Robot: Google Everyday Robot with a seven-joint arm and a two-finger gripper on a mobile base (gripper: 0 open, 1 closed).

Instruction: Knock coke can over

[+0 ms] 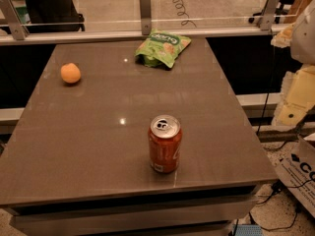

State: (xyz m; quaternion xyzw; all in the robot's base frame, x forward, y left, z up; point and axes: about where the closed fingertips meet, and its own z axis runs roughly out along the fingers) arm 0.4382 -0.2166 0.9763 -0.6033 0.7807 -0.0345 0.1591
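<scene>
Coke can [165, 144] upright near front edge of counter [88, 132] — toppling not yet done — gripper at right edge of view, open.

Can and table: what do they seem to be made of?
The can: likely aluminium, glossy red-orange paint, bare silver top. The table: smooth grey-brown top, perhaps laminate; light spots glint on it. The gripper is at the right edge, beside the table.

Office, desk chairs [49, 6], glass partition [216, 6]
</scene>
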